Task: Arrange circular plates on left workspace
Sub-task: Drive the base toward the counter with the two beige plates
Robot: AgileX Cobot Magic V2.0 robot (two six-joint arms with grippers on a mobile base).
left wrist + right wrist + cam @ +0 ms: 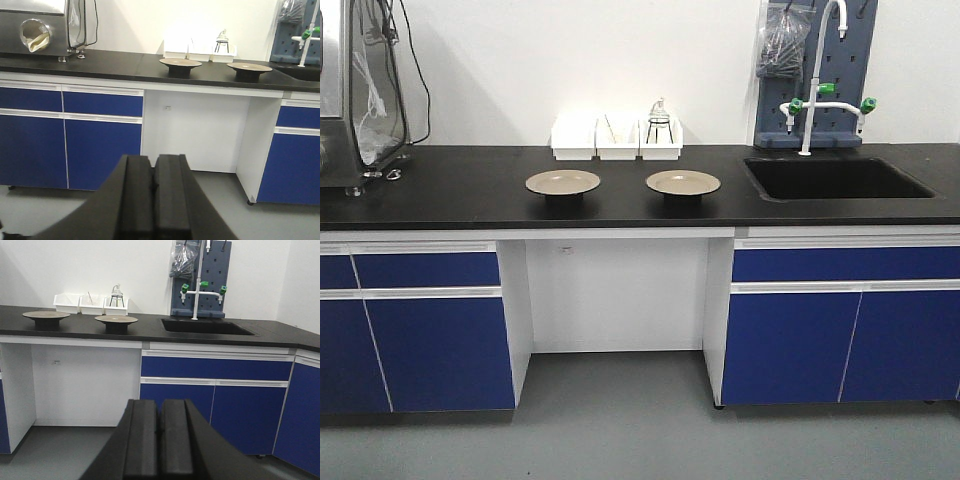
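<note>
Plates: left plate (563,182) and right plate (683,183) stand apart mid-countertop (440,195), untouched.
Left gripper (154,200): clenched, empty, parked well back, probably before any reach.
Right gripper (160,440): likewise clenched on nothing.

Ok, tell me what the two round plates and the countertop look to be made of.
The left plate and right plate look like glazed ceramic or hard plastic: tan, smooth, with a faint sheen, on dark bases. The countertop looks like matte black resin or laminate: flat, even, barely reflective.

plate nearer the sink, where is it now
In the front view, the plate sits on the black countertop, between the other plate and the sink.
</note>
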